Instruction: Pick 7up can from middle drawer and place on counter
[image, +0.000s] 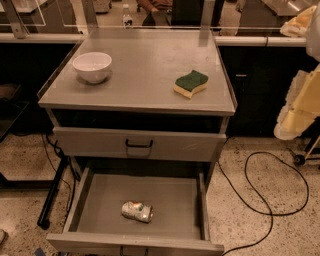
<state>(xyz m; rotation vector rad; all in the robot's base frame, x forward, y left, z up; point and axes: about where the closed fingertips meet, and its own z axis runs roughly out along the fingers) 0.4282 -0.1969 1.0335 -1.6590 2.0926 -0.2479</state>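
Speckled stone floor (250, 230), dark room behind. Grey drawer cabinet in the middle. On the counter (145, 75): white bowl (92, 66) at back left, green-and-yellow sponge (190, 83) toward the right, bare metal between them. Below that, upper drawer (90, 142) with black handle, shut. Lowest, the middle drawer (100, 200), pulled fully out.

7up can (137, 211) on its side on the drawer floor, near the front, a little left of centre, dented, touching no wall.

Gripper (296, 112) at the right edge of the view, a pale blurred mass about level with the counter, well apart from the can. Open or closed: open.

Step in hand, by judgement: the reach, not yet begun. Drawer already open, can untouched.

Next move likely calls for:
- coming down into the drawer from above, between the low sides
- gripping across the can's round body, gently, since likely to roll
- lifting clear of the upper drawer's face
- setting down on the bare patch between bowl and sponge
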